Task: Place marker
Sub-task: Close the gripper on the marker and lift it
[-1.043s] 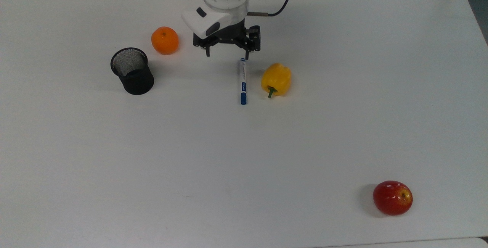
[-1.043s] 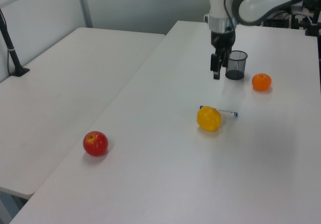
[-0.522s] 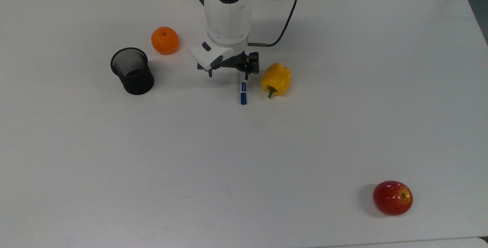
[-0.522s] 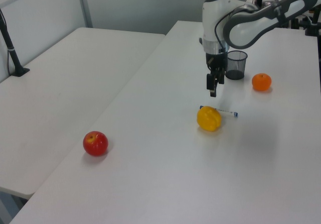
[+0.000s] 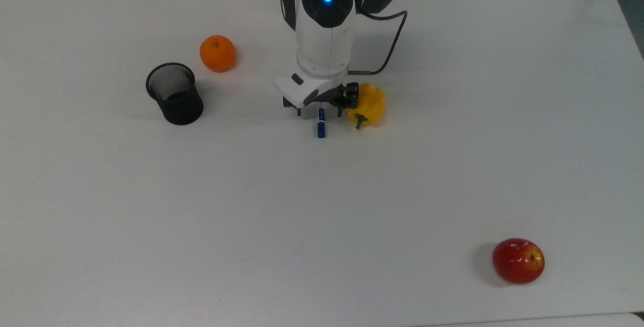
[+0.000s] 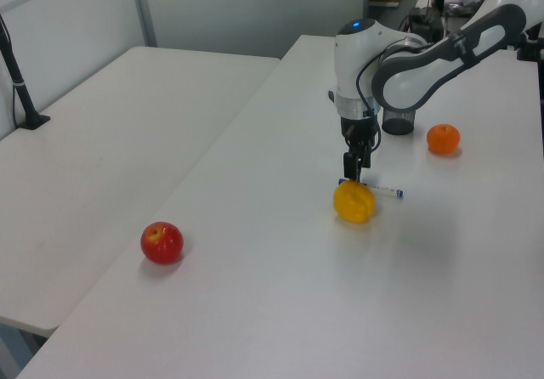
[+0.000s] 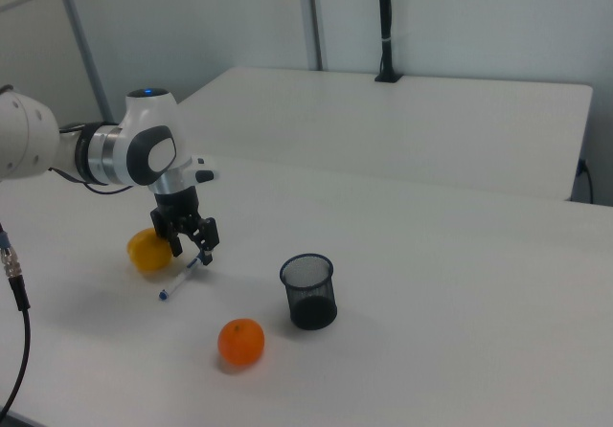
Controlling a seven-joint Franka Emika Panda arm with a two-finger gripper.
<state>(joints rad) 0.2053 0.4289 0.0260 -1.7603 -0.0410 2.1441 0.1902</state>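
Having descended over the slim white blue-capped marker [image 5: 321, 125], the black claw [image 5: 322, 110] straddles it, fingers apart, grasp pending.

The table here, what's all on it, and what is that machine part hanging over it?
marker: one, white with blue cap, flat on the table beside the pepper, under the gripper.
pepper: one, yellow, at the marker's right in the top view.
cup: one, black mesh, upright, left of the marker in the top view.
orange: one, orange, near the cup.
apple: one, red, far off near the table's corner.
arm: one, white.
gripper: one, black, open, straddling the marker.
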